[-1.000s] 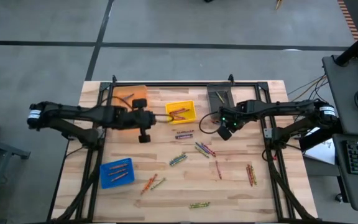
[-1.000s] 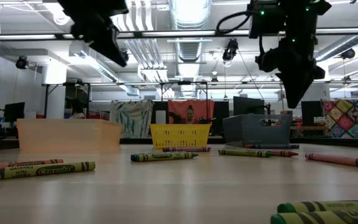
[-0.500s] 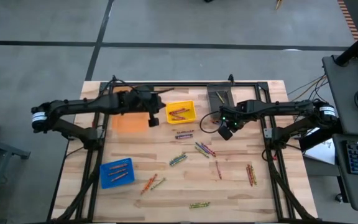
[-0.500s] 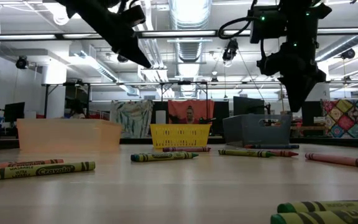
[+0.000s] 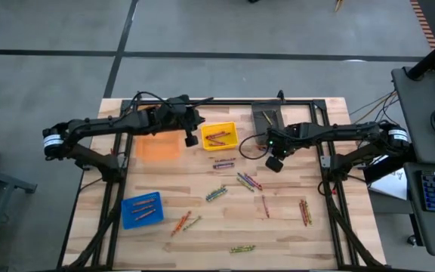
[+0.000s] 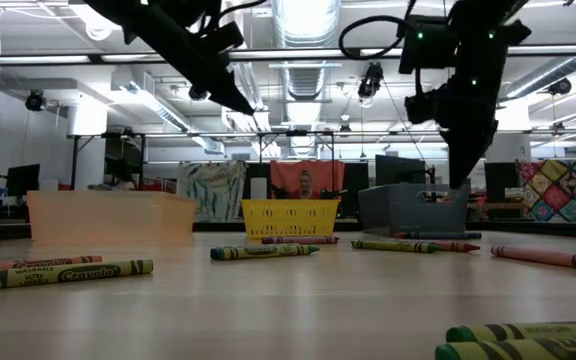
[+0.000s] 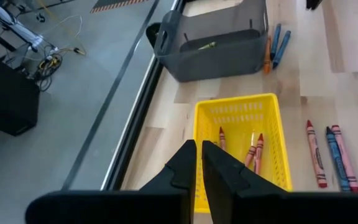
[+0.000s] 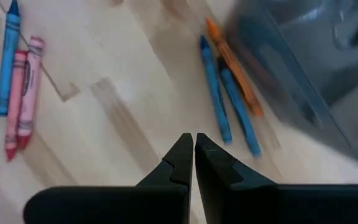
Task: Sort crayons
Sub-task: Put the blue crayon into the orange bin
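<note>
The left gripper [image 5: 192, 139], fingers pressed together and empty, hangs at the near-left edge of the yellow bin [image 5: 220, 137], its arm stretched across the orange bin [image 5: 159, 141]. The right gripper [image 5: 274, 162], also clenched on nothing, hovers beside the grey bin [image 5: 267, 118] above two blue crayons [image 8: 229, 109]. Other crayons [image 5: 249, 181] lie scattered over the table [image 5: 293, 234].

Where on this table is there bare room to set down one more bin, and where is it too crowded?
Free: the bare wood of the table between the orange bin and the blue bin, and the strip near the right edge beyond the crayon pair. Crowded: the middle, where loose crayons lie scattered below the yellow bin and by the grey bin.
</note>
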Motion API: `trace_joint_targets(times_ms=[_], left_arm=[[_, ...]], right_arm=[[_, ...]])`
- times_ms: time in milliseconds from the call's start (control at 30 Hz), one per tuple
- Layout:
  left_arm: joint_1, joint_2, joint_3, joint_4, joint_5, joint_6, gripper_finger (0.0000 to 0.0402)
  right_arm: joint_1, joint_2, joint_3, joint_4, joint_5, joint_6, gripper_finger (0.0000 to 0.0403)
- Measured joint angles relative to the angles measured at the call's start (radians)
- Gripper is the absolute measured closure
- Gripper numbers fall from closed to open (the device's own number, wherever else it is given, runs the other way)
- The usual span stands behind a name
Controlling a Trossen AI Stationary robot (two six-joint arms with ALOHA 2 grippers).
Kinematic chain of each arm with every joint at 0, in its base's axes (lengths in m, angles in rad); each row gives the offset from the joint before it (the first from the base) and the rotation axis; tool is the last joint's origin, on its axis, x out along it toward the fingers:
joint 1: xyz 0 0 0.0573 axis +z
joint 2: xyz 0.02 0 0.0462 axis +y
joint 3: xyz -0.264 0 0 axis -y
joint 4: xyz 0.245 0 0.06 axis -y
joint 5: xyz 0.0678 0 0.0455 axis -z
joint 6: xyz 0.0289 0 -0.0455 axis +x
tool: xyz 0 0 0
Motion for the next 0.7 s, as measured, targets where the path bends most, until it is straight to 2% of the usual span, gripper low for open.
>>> trace_joint_targets(times_ms=[333,400,500,700], left_arm=[[0.000,0.000,-0.001,0.001,0.000,0.004,0.0380],[0.000,0.000,-0.001,0.001,0.000,0.002,0.0380],[0.000,-0.001,-0.001,0.003,0.000,0.002,0.0380],[0.000,-0.001,-0.002,0.028,0.000,0.005,0.0380]], right_arm=[[0.007,0.000,-0.178,0.390,0.000,-0.206,0.0394],[0.007,0.000,-0.195,0.404,0.000,-0.237,0.0393],[0.006,0.000,-0.204,0.395,0.000,-0.186,0.0381],[0.005,0.000,-0.206,0.394,0.070,-0.158,0.0323]])
